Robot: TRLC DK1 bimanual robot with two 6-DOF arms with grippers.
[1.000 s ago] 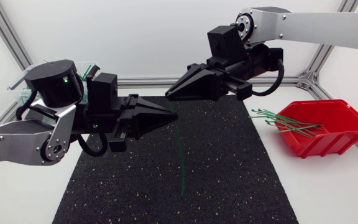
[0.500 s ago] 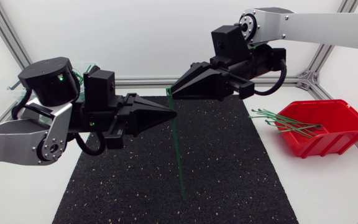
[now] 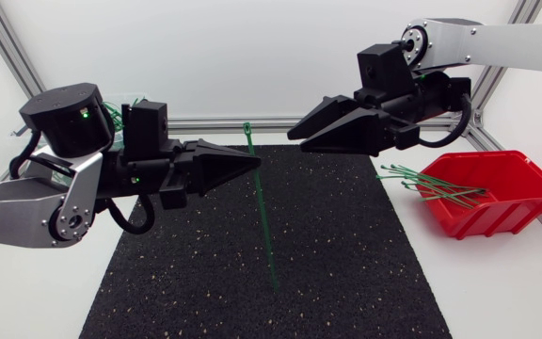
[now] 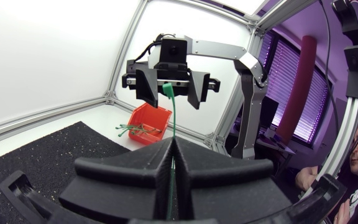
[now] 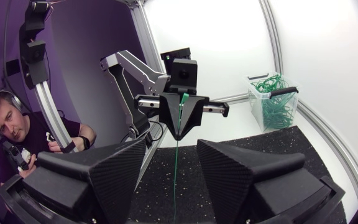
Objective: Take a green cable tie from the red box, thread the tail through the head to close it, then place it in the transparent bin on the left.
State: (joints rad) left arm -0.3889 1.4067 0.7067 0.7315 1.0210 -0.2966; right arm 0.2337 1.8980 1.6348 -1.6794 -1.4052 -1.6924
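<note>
A black mat (image 3: 186, 282) with tiny pale specks lies on the white table (image 3: 497, 292). It looks soft and a bit rough. Above it, your left claw (image 3: 255, 162) is clenched on one green cable tie (image 3: 263, 202). Its two black wedge fingers press flat together with the thin strip between them. The tie stands nearly straight up. Its small square head pokes out above the claw, and its long thin tail hangs down toward the mat. I think it is held this way so the head is free for threading.

Your right claw (image 3: 296, 139) is released, with its fingers spread wide and nothing in them. It hangs near the tie's head, a little apart, and faces your left claw. That looks like a good spot to come in and catch the head.

The red box (image 3: 497, 217) is smooth, hard plastic on the right. More green ties (image 3: 431, 181) stick out over its edge. The clear bin (image 5: 272, 102) sits on the left and has green ties inside too.
</note>
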